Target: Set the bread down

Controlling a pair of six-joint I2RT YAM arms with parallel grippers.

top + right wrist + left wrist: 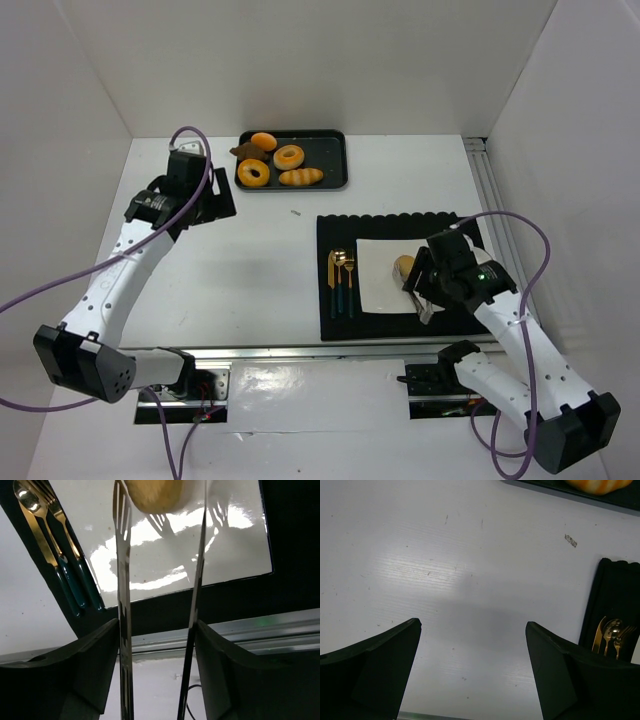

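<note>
Bread (pixel 152 495) lies on the white plate (pixel 225 545) at the top edge of the right wrist view, between the tips of the tongs (pixel 122 605). These stand spread, the forked arm at its left edge and the plain arm clear of its right side. The right gripper (pixel 156 625) holds the tongs by their arms. The left gripper (pixel 472 625) gapes over bare table (pixel 445 570).

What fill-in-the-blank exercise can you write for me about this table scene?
1. The bread is over the white, square ____.
2. The right end effector grips metal ____.
3. The black tray holds two ring ____.
4. The left end effector is open and holds ____.
Missing words: plate; tongs; doughnuts; nothing.
</note>
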